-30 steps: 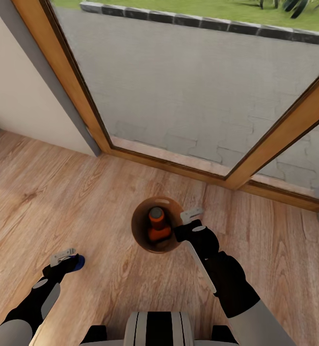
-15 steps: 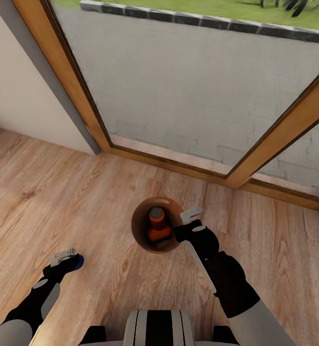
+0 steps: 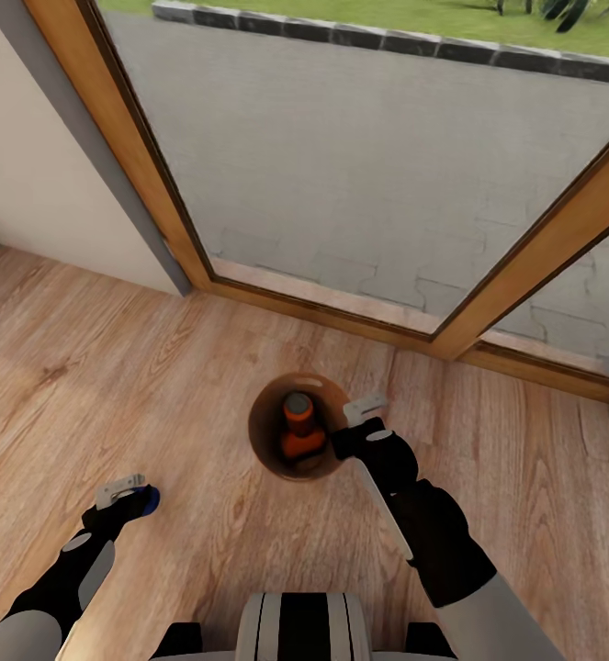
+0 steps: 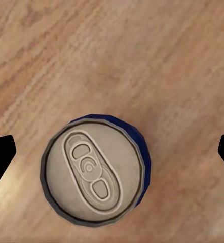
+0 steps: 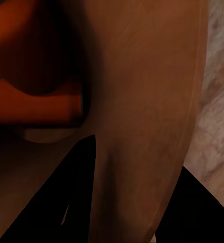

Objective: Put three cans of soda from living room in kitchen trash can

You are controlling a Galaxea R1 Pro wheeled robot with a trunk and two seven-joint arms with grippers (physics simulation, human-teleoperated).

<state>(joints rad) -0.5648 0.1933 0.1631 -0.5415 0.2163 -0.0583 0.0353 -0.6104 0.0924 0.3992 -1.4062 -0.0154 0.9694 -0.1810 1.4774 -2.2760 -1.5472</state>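
Observation:
The tash can (image 3: 265, 454) stands on the wood floor below the glass door, its brown inside facing up. Two orange cans of soda (image 3: 298, 426) lie in it, one leaning on the other. My right gripper (image 3: 355, 419) is shut on the bin's near-right rim. In the right wrist view the bin wall (image 5: 142, 101) runs between the fingers of the right gripper (image 5: 137, 177), with an orange can (image 5: 31, 96) beyond. The dark blue can (image 3: 149, 499) stands upright on the floor. My left gripper (image 3: 123, 491) hovers over it, open; the silvery top of the blue can (image 4: 94, 172) sits between the wide-apart fingertips (image 4: 0, 157).
A wood-framed glass door (image 3: 451, 335) stands just behind the bin, with grey paving outside. A white wall with a grey edge (image 3: 56, 202) is at the left. Bare plank floor (image 3: 84, 367) stretches left and right of the bin.
The bin, held by my right gripper, has edged very slightly to the left. The left gripper and the blue can have stayed put.

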